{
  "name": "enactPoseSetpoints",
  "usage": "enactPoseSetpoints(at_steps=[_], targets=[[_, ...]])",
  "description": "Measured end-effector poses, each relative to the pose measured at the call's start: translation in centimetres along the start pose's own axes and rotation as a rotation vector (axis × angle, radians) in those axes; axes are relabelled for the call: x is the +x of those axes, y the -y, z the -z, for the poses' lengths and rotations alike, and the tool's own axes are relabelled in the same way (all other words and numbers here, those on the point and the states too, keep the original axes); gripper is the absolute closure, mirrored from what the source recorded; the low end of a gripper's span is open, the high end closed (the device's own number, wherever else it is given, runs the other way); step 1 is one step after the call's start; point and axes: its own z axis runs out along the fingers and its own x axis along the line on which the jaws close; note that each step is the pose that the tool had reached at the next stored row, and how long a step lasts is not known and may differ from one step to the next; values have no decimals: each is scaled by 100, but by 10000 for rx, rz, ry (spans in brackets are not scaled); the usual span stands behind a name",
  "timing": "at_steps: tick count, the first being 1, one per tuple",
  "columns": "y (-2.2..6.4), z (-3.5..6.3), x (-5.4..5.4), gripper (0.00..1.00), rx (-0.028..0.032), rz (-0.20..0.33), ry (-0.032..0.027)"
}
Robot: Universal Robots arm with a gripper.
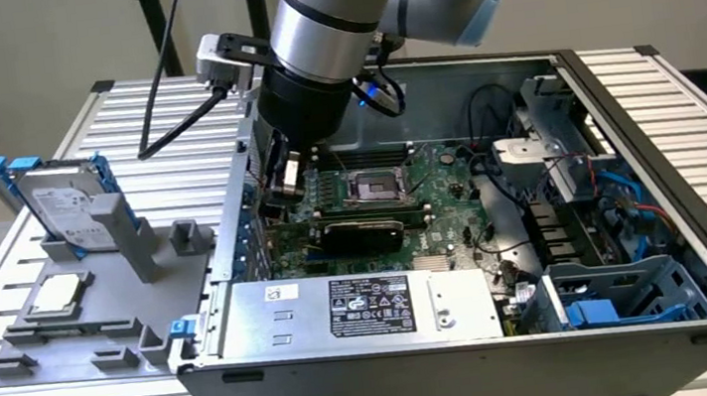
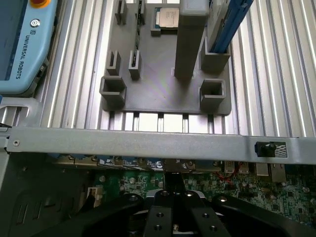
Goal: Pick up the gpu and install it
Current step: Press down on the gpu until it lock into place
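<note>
1. In the exterior view we see a ribbed silver aluminium surface [image 1: 118, 125] before a pale wall, carrying an open grey desktop computer case [image 1: 479, 363] and, toward the exterior view's left, a grey plastic parts holder [image 1: 100, 317].
2. In that holder stands a silver hard drive with a white label and blue frame [image 1: 68, 206], and a square silver processor chip [image 1: 60, 289] lies nearer the front.
3. The silver-and-black robot arm [image 1: 322, 32] reaches down into the case at its left wall, above the green motherboard [image 1: 439, 183].
4. The gpu [image 1: 357, 232], a flat black card, lies across the motherboard, below the processor socket and apart from the arm.
5. In the wrist view we see the black hand [image 2: 173, 217] low over the motherboard, just inside the case's grey wall; it is closed, but we cannot tell whether it holds anything.
6. Beyond the wall lie the parts holder, the chip and a blue-grey Universal Robots pendant [image 2: 22, 49].
</note>
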Motion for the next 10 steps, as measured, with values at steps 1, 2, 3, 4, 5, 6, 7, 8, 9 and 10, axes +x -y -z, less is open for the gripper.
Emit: enactPoseSetpoints(at_steps=[1, 2, 3, 4, 5, 6, 7, 8, 9, 10], targets=[[0, 0, 0, 89, -5, -5, 0], [0, 0, 0, 89, -10, -11, 1], [0, -1, 0, 89, -15, -19, 2], [0, -1, 0, 89, -22, -27, 4], [0, -1, 0, 89, -30, -37, 6], [0, -1, 0, 89, -40, -48, 7], [0, -1, 0, 89, -51, -61, 9], [-1, -1, 0, 89, -63, -77, 12], [-1, -1, 0, 89, -75, -93, 15], [-1, -1, 0, 89, -89, -111, 20]])
